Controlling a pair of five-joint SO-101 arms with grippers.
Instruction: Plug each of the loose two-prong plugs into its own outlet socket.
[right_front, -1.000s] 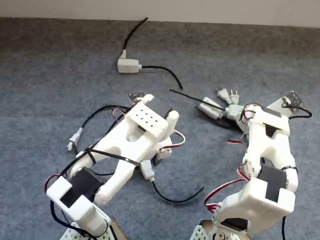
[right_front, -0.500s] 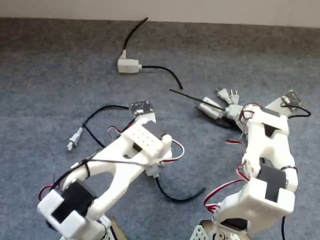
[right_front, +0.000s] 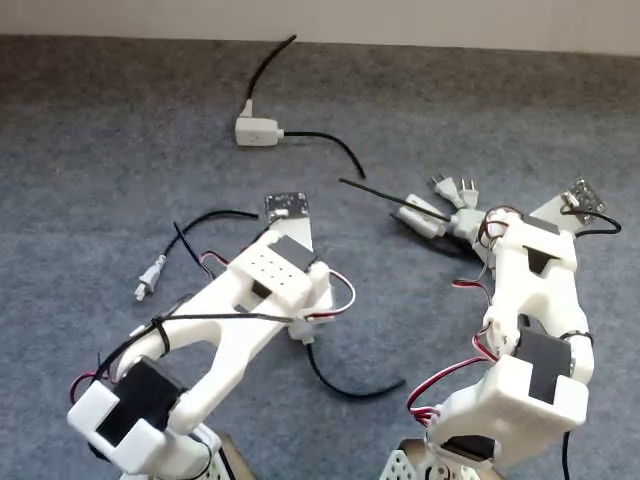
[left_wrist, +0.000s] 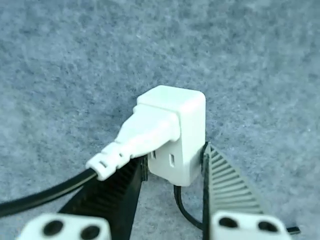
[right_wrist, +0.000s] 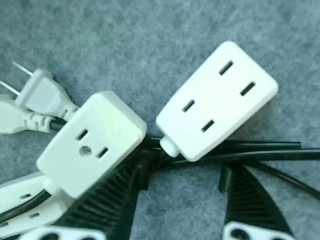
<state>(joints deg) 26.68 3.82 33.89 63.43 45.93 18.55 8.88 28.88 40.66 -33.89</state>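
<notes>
My left gripper (left_wrist: 175, 156) is shut on a white outlet cube (left_wrist: 175, 115) that has a white two-prong plug (left_wrist: 147, 132) seated in its side. In the high view this cube (right_front: 300, 331) peeks out under the left arm's wrist. A loose plug (right_front: 150, 276) on a black cord lies left of that arm. My right gripper (right_wrist: 177, 195) is open, low over black cords, facing a single-socket block (right_wrist: 87, 145) and a double-socket block (right_wrist: 217, 100). Beside them lies a loose plug (right_wrist: 42, 92) with bare prongs. Two plugs (right_front: 452, 187) show just beyond the right gripper (right_front: 470, 228).
Another white outlet block (right_front: 257, 131) with a black cord plugged in lies on the grey carpet at the back. Black cords (right_front: 350, 385) curl between the two arms. Open carpet stretches across the back left.
The left arm has come down and turned, taking the outlet cube and its cord along. The right arm has stayed put.
</notes>
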